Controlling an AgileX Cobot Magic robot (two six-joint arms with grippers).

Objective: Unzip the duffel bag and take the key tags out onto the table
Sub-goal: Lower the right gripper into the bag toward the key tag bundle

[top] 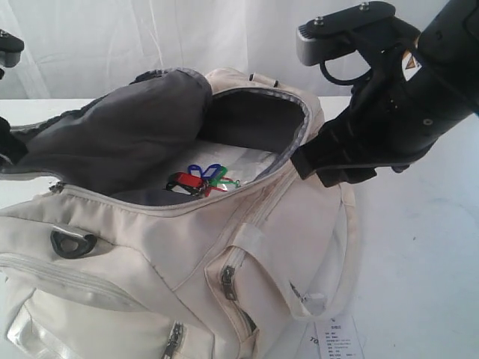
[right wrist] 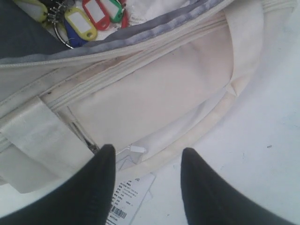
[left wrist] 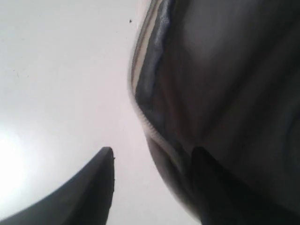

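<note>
The left arm's fingers (left wrist: 96, 194) and the right arm's fingers (right wrist: 91, 190) both stand spread apart.

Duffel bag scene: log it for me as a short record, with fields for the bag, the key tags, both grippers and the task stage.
bag: duffel bag, main zip open, flap folded back, dark lining showing
key tags: key tags inside the bag's opening, not on the table
left gripper: left gripper open, flap's edge between its fingers
right gripper: right gripper open, empty, by the bag's side
stage: unzipped; tags not yet taken out
</note>
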